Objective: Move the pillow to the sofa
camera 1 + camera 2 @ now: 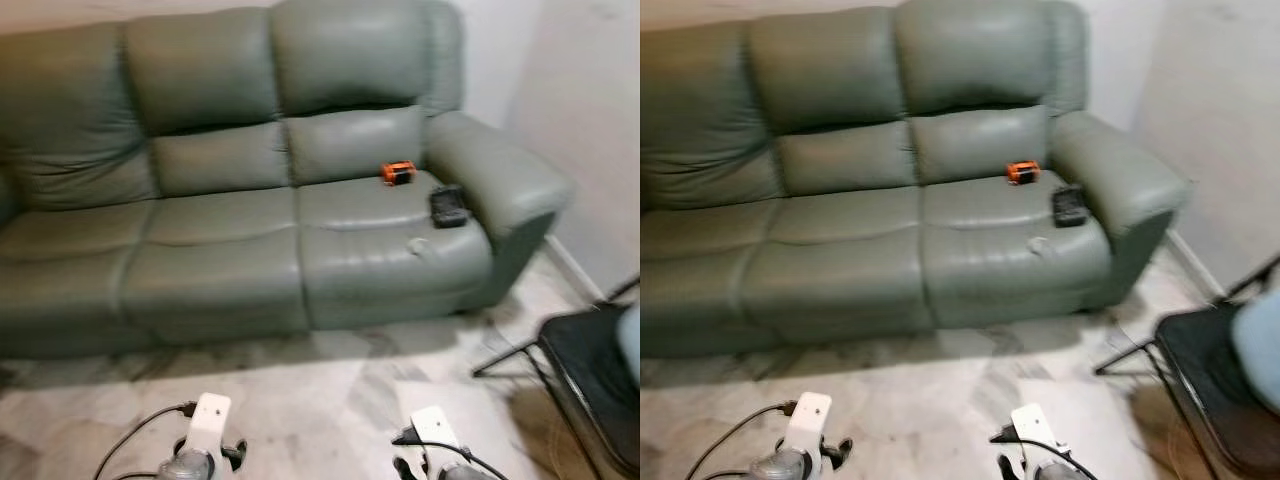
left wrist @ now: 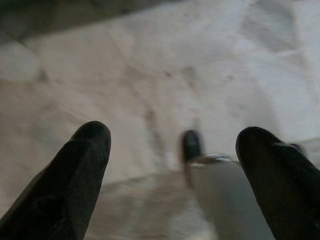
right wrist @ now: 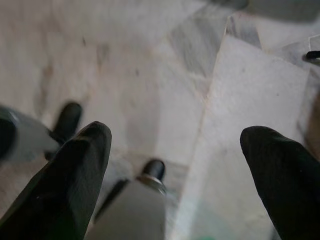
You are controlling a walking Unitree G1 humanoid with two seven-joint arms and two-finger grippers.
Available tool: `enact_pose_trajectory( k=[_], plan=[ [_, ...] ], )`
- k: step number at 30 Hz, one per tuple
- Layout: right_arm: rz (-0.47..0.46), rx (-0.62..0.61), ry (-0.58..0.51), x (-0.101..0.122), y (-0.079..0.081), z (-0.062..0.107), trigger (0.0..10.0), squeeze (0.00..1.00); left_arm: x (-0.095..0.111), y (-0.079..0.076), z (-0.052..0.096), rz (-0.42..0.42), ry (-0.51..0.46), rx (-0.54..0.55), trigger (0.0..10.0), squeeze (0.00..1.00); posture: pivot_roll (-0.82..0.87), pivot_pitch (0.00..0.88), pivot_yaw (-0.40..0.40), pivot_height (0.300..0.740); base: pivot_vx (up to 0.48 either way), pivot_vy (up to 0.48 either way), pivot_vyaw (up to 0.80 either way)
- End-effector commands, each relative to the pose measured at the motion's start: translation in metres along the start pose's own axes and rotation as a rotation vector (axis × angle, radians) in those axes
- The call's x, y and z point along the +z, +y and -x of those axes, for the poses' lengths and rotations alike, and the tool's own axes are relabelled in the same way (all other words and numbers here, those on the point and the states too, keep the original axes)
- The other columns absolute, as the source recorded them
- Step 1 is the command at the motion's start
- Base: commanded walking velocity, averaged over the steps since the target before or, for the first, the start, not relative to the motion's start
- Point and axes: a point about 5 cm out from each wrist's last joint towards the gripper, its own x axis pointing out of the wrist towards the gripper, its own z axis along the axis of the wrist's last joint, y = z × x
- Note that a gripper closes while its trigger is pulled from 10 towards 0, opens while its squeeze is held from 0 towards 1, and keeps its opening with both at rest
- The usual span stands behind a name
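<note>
Sofa (image 1: 230,240): stretching wide ahead, bare marble floor (image 1: 320,400) lying open between.
Chair (image 1: 595,370): crowding my right.
Left gripper (image 2: 172,150): I'm holding fingers apart.
Right gripper (image 3: 175,150): I'm holding fingers apart.

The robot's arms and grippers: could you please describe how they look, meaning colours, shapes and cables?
The left arm and right arm are silver-grey, each carrying a white, box-like block on top. A black cable loops off the left arm and another off the right. In the wrist views, the left gripper and right gripper each have two long, matte black fingers with rounded tips.
</note>
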Motion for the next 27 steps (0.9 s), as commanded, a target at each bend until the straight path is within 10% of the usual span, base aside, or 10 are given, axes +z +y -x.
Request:
enact_pose_trajectory(
  k=[1,27],
  plan=[
    [0.012,0.005,-0.006,0.005,0.006,-0.002,10.0,0.00,-0.003,0.007,0.001,-0.019,0.014,0.020,10.0,0.00,-0.10,0.000,0.044,0.740,0.000,0.000,0.80],
    [0.092,0.029,0.009,0.002,0.009,-0.001,10.0,0.00,-0.016,0.030,0.007,-0.020,0.052,0.069,10.0,0.00,-0.07,0.000,0.009,0.740,0.000,0.000,0.80]
  ],
)
